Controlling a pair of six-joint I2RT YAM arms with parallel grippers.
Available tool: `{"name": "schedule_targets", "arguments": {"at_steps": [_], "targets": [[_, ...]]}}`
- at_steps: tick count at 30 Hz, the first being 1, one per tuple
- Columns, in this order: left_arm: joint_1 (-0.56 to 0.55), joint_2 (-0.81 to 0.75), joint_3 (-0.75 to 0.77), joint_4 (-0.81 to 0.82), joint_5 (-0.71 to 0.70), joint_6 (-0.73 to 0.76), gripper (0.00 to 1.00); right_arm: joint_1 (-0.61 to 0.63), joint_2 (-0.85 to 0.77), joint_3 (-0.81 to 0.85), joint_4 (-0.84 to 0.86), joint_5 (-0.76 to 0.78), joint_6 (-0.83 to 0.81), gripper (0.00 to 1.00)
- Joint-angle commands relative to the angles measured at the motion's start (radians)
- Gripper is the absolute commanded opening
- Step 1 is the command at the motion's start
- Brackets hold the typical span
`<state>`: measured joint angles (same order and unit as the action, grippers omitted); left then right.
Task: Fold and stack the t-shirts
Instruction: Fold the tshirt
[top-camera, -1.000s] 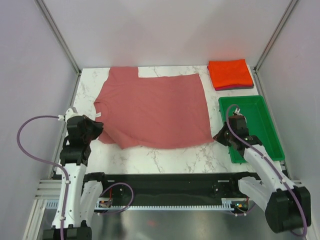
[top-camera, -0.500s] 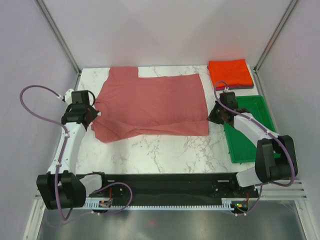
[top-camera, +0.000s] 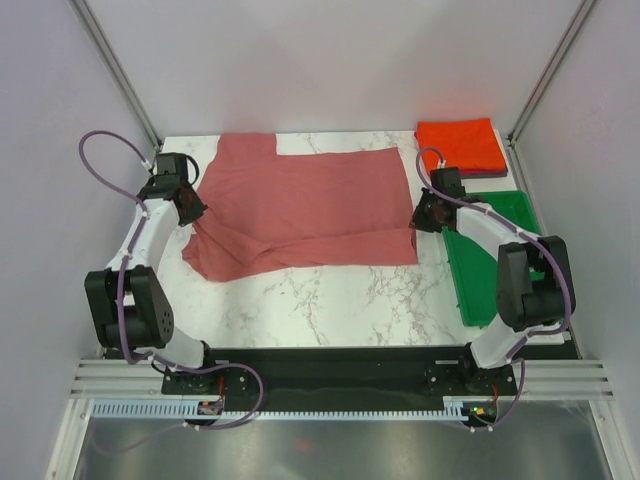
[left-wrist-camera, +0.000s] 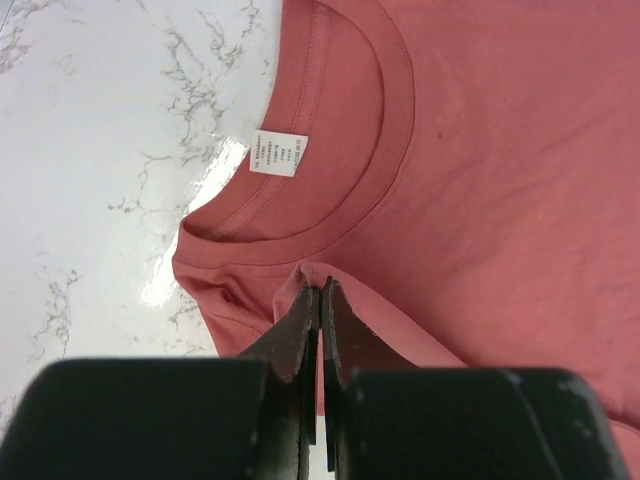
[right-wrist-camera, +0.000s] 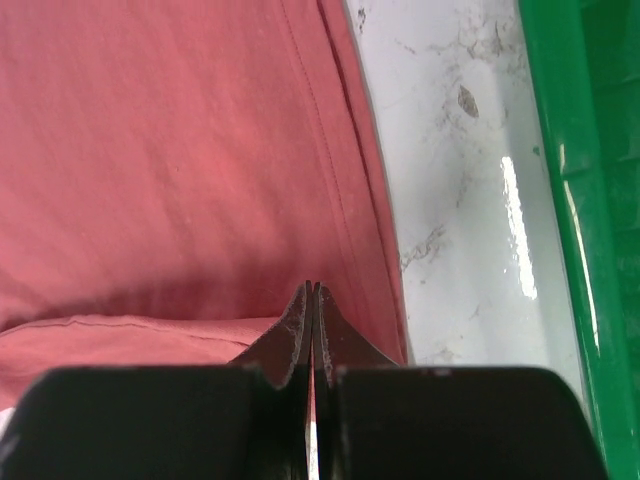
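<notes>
Rose t-shirt (top-camera: 310, 200) mid-table, first fold in hand.
Left gripper (left-wrist-camera: 320, 292) is closed on cloth beside the collar (left-wrist-camera: 400, 110), right gripper (right-wrist-camera: 312, 290) closed on the hem (right-wrist-camera: 352, 150); next, we judge, both must lay the doubled edge flat and level before releasing.

From above we see the rose-red t-shirt (top-camera: 300, 195) spread across the far half of the marble worktop (top-camera: 340, 300), collar to the left and hem to the right. The left gripper (top-camera: 192, 208) meets its collar edge and the right gripper (top-camera: 418, 220) its hem edge; both jaws are shut on the cloth. A crease runs across the cloth between them. A folded orange-red t-shirt (top-camera: 458, 145) lies in the far right corner, with the green tray (top-camera: 472, 288) just nearer.
</notes>
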<state>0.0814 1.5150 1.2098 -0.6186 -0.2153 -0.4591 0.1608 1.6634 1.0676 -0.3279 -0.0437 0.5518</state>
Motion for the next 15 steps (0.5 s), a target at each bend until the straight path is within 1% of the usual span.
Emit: {"name": "schedule_targets", "arguments": {"at_steps": [1,5,6,15], "targets": [[0.000,0.045,0.082,0.023,0.034,0.106,0.02,0.000,0.036,0.078,-0.005,0.036,-0.032,0.00],[-0.003,0.143,0.140,0.023,0.071,0.134,0.02,0.000,0.076,0.114,-0.017,0.038,-0.046,0.00],[-0.006,0.160,0.167,0.023,0.077,0.141,0.02,0.000,0.081,0.120,-0.019,0.060,-0.049,0.00],[-0.025,0.309,0.306,0.023,0.091,0.192,0.02,0.000,0.151,0.187,-0.043,0.099,-0.072,0.00]]}}
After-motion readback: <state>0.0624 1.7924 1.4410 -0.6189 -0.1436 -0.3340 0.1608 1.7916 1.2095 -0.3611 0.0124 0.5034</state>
